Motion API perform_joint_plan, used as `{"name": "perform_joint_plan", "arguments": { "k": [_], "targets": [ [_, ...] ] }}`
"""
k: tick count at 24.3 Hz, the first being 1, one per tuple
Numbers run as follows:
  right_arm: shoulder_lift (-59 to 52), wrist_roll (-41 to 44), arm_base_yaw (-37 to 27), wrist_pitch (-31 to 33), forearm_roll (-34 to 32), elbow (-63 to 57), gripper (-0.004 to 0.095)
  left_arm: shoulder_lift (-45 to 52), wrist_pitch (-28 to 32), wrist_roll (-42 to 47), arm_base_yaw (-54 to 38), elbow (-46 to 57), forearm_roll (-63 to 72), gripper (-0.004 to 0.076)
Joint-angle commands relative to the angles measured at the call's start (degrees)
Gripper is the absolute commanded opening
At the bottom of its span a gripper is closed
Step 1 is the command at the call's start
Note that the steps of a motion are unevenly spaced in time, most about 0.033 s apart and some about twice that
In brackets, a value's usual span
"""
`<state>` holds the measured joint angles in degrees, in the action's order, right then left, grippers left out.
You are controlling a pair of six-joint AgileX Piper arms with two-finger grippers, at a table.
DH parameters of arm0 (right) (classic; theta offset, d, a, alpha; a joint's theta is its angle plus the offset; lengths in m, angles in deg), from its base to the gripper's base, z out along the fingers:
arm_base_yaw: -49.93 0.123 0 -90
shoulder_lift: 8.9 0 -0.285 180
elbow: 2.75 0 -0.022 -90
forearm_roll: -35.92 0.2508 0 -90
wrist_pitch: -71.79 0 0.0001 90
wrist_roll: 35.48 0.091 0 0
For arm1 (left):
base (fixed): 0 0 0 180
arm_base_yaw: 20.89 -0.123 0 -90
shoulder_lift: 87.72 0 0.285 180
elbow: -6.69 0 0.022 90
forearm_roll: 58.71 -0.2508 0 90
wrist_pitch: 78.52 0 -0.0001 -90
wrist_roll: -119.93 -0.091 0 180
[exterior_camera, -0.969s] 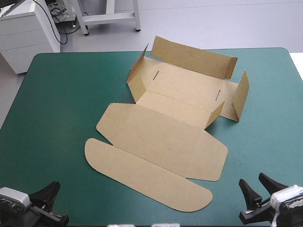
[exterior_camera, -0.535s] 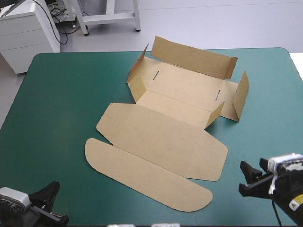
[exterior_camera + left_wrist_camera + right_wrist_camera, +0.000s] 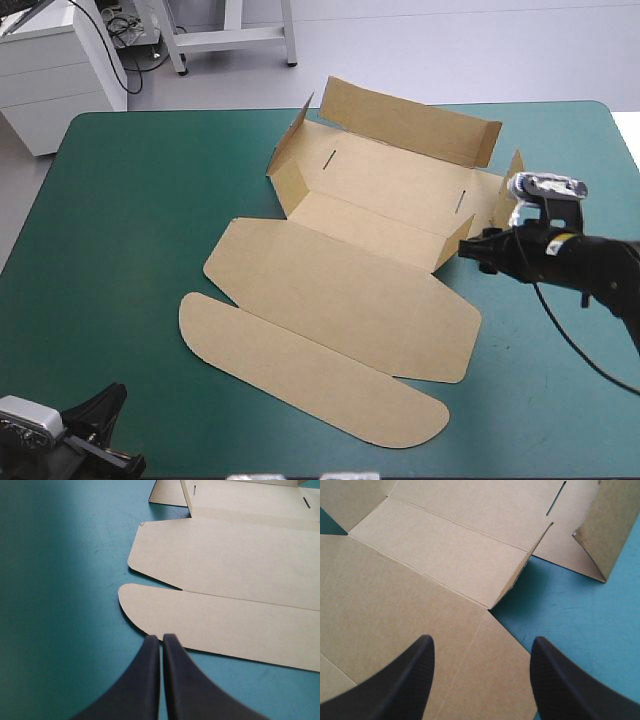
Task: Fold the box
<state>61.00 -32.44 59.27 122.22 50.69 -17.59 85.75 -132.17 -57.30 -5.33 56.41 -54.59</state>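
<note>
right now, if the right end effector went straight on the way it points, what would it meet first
Most likely the box: the open right end effector points at the raised corner flap at the tray's near right corner. Its height above the board is unclear, so it might pass just over the flap.

Plain brown box (image 3: 340,290), unprinted, with two thin dark slits (image 3: 329,158); teal-green surface (image 3: 130,220) around the box, faintly scuffed; black left claw (image 3: 161,639); black right claw (image 3: 482,639), finely textured.

Teal-green table cover (image 3: 130,220), flat and smooth, rounded at both far corners, faintly scratched where seen up close
</note>
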Motion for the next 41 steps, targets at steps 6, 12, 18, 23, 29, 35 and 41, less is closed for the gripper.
{"name": "perform_joint_plan", "arguments": {
  "k": [6, 12, 18, 23, 29, 35, 41],
  "targets": [
    [16.30, 2.26, 0.02, 4.82, 2.70, 12.04, 0.0521, 0.04, 4.07, -0.09, 0.15, -1.24, 0.41, 0.0007],
    [24.61, 9.81, 0.02, 4.82, -3.53, 13.94, 0.0521, 0.04, 4.07, -0.09, 0.15, -1.24, 0.41, 0.0007],
    [30.09, 10.95, 0.02, -0.36, -0.64, 16.36, 0.0520, 0.04, 4.07, -0.09, 0.15, -1.24, 0.41, 0.0007],
    [37.42, 12.07, 0.02, 6.46, -0.61, 24.47, 0.0508, 0.04, 4.07, -0.09, 0.15, -1.24, 0.41, 0.0007],
    [44.56, 12.07, 0.02, 19.10, -1.31, 33.70, 0.0454, 0.04, 4.07, -0.09, 0.15, -1.24, 0.41, 0.0007],
    [44.24, 12.22, 0.02, 21.41, -5.24, 35.59, 0.0292, 0.04, 4.07, -0.09, 0.15, -1.24, 0.41, 0.0007],
    [43.87, 7.97, 0.26, 21.51, -2.79, 35.38, -0.0012, 0.04, 4.21, -0.09, 0.15, -1.24, 0.24, 0.0007]
  ]
}}
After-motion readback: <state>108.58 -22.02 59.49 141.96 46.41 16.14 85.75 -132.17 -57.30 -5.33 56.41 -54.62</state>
